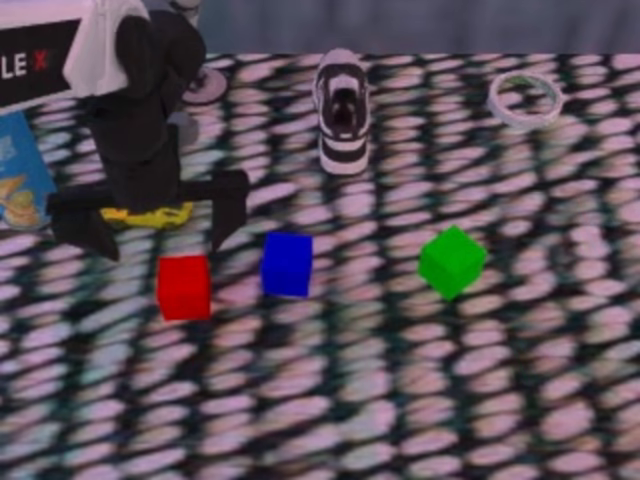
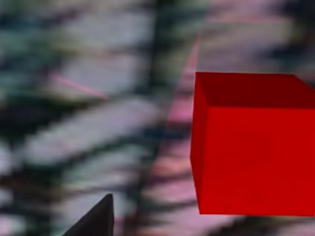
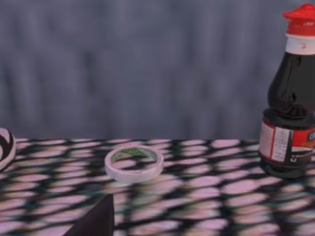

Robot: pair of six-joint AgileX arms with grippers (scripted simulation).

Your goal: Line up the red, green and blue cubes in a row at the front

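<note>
Where top view hides it, bottle (image 3: 291, 98)

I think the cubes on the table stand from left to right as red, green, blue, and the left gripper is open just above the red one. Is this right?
Not quite. In the top view the order from left to right is red cube, blue cube, green cube: blue is in the middle, green at the right. The left gripper is indeed open just behind the red cube.
</note>
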